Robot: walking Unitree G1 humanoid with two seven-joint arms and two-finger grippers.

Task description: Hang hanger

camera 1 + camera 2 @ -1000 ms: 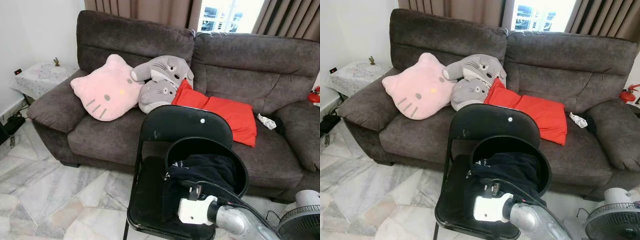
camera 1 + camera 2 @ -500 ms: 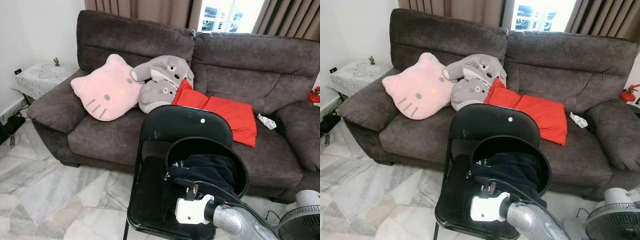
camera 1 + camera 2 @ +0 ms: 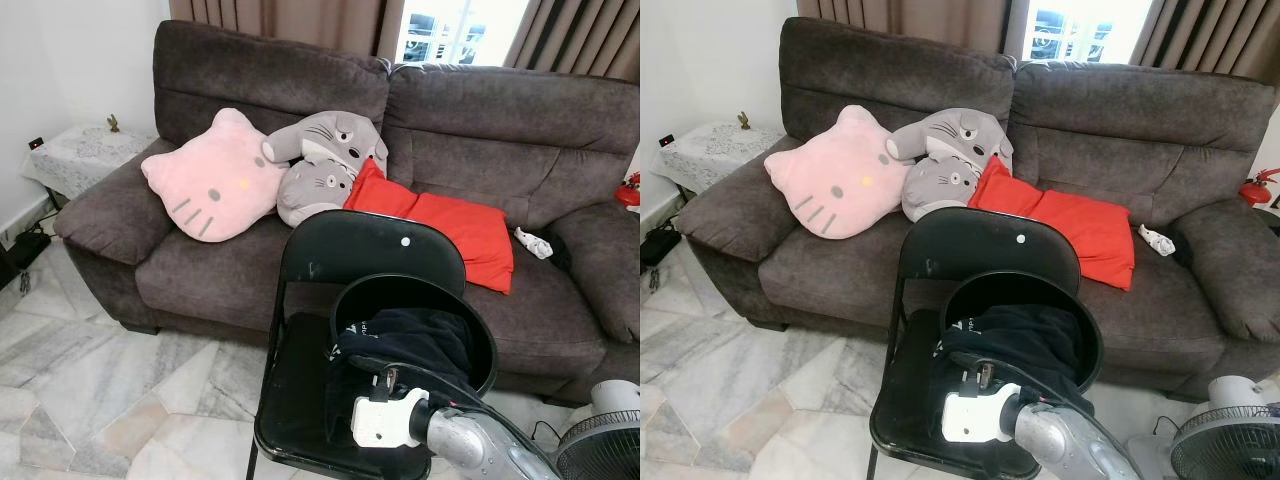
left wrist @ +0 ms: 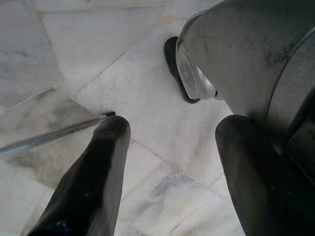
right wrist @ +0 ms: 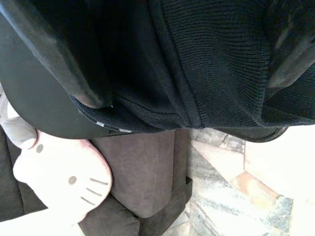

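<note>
1. Outside a round black tub (image 3: 486, 345) with a smooth, glossy rim, the right gripper (image 5: 182, 69) is at the part of a dark garment (image 3: 415, 335) that hangs over it.
2. Seen from the right wrist, the garment is a fine ribbed knit, black and softly folded. The two fingers (image 5: 64, 59) stand spread with the cloth bunched between them; whether they actually grip it I cannot tell.
3. As for the hanger, I cannot pick it out from the dark cloth in the tub, so I cannot tell its place or shape.
4. The tub sits on the seat of a black folding chair (image 3: 370, 245) with a curved, shiny backrest.
5. Behind the chair is a brown sofa (image 3: 500, 130) in a nubby fabric. On it are a flat pink cat-face cushion (image 3: 205, 180), a rounded grey plush (image 3: 325, 165) and a smooth red cushion (image 3: 450, 225).
6. The left gripper (image 4: 167, 142) hangs over veined marble floor tiles (image 3: 90, 390), with its matte black fingers held apart and nothing between them.
7. A wire-caged fan (image 3: 600, 450) stands at the robot's lower right.
</note>
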